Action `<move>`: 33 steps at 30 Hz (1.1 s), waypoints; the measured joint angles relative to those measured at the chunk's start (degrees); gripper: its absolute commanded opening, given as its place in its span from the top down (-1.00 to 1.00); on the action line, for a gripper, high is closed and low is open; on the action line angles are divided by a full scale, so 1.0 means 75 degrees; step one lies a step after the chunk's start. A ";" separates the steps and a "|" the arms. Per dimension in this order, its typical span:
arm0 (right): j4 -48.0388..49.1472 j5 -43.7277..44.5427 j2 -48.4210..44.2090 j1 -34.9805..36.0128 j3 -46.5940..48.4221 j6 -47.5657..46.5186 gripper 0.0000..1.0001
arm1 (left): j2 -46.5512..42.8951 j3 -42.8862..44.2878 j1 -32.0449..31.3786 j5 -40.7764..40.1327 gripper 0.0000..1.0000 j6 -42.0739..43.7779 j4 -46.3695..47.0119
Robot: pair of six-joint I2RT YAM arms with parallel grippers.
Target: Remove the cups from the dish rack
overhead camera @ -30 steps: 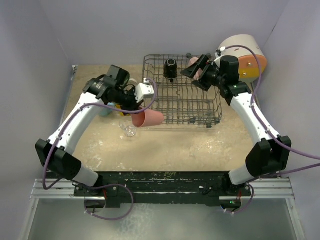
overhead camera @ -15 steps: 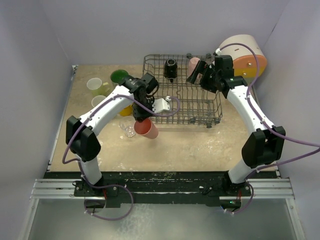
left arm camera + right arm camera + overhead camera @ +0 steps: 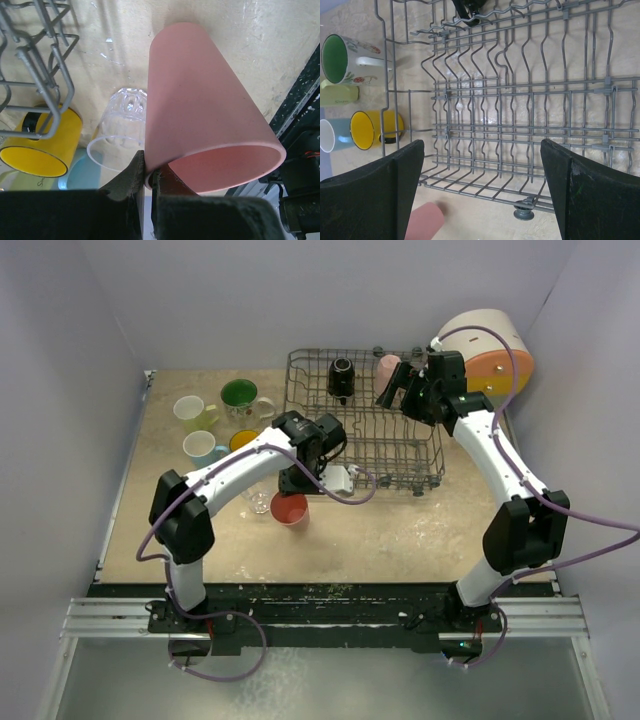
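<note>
Salmon tumbler (image 3: 200, 110), smooth, tapered, rim pinched by left tool (image 3: 148, 173), right tool (image 3: 481, 146) spread wide.

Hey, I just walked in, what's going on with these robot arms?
The left gripper pinches the rim of the salmon tumbler, holding it mouth-up in front of the dish rack, beside the clear glass on the table. The right gripper is open over the rack's far right corner, by the pink mug. That mug and the black mug are in the rack; four mugs stand on the table's left side.
</note>
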 measured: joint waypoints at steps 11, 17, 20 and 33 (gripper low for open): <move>0.0026 -0.0038 -0.0003 0.0000 -0.0003 -0.0012 -1.00 | 0.0493 0.0009 -0.0195 -0.0411 0.13 -0.0169 -0.0157; 0.0064 -0.0029 -0.0003 0.0000 -0.0003 -0.0038 -1.00 | 0.0487 0.0347 -0.0224 -0.0458 -0.23 -0.0233 -0.0149; 0.0157 0.0064 -0.0003 0.0000 -0.0003 -0.0146 -1.00 | 0.0437 0.0577 -0.0224 -0.0498 -0.97 -0.0271 -0.0152; 0.0670 0.1035 0.3212 0.0498 0.2836 -0.0819 -1.00 | -0.2119 0.2442 0.1326 -0.0251 -0.99 -0.0650 0.1116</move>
